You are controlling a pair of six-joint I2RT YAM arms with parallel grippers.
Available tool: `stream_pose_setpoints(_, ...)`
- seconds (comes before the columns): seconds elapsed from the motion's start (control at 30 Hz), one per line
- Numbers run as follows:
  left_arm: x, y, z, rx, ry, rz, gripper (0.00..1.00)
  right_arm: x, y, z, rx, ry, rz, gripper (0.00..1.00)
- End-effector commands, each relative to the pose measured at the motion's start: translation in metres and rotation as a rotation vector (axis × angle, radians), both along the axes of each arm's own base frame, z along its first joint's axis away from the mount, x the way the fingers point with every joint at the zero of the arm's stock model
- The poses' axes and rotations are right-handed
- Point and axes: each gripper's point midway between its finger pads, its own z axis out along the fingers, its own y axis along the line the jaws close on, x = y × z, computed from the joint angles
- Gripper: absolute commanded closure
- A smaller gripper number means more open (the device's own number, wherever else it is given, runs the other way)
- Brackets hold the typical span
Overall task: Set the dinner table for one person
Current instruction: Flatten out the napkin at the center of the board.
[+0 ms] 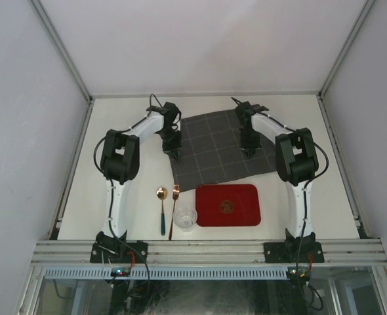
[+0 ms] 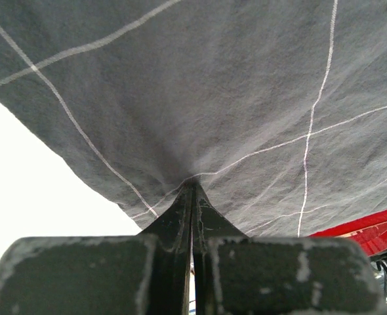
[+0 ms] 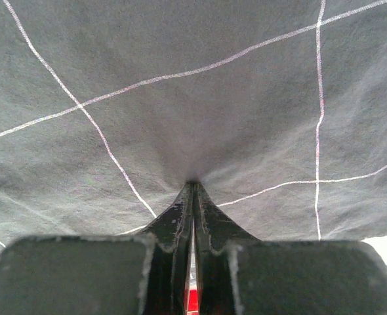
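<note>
The dinner table [image 1: 92,132] is a plain off-white top. A dark grey checked cloth [image 1: 220,147] lies spread on its far middle. My left gripper [image 1: 174,152] stands at the cloth's left edge. In the left wrist view that gripper [image 2: 192,184] is shut, and the cloth [image 2: 213,85] puckers into its tips. My right gripper [image 1: 249,149] is on the cloth's right part. In the right wrist view it [image 3: 193,186] is shut on a pinch of cloth [image 3: 180,85], with creases running to the tips.
A red tray [image 1: 227,205] lies just in front of the cloth, its edge also in the left wrist view [image 2: 370,230]. Left of it are a clear glass bowl [image 1: 185,217], a copper fork [image 1: 174,210] and a spoon [image 1: 161,209]. Aluminium rails border the table.
</note>
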Motion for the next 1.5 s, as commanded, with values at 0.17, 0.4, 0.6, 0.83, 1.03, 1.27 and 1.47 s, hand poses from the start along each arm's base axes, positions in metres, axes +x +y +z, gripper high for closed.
stream_pose_setpoints(0.17, 0.023, 0.021, -0.002, 0.01, -0.001, 0.041, 1.0, -0.012, 0.017, -0.011, 0.048, 0.023, 0.014, 1.0)
stream_pose_setpoints(0.4, 0.048, 0.025, 0.005, -0.008, -0.011, 0.061, 1.0, -0.017, 0.027, -0.017, 0.065, 0.04, 0.031, 1.0)
stream_pose_setpoints(0.6, 0.06, 0.028, 0.003, -0.018, -0.009, 0.077, 1.0, -0.017, 0.038, -0.019, 0.087, 0.05, 0.05, 1.0)
stream_pose_setpoints(0.83, 0.064, 0.034, -0.002, -0.03, 0.001, 0.094, 1.0, -0.012, 0.044, -0.021, 0.094, 0.056, 0.057, 1.0)
stream_pose_setpoints(1.03, 0.074, 0.042, 0.005, -0.053, -0.018, 0.128, 0.99, -0.007, 0.048, -0.024, 0.102, 0.063, 0.056, 1.0)
stream_pose_setpoints(1.27, 0.084, 0.051, 0.007, -0.078, -0.024, 0.163, 0.97, -0.004, 0.055, -0.025, 0.134, 0.066, 0.06, 1.0)
stream_pose_setpoints(1.47, 0.085, 0.055, 0.01, -0.082, -0.029, 0.175, 0.97, -0.005, 0.058, -0.027, 0.144, 0.072, 0.064, 1.0)
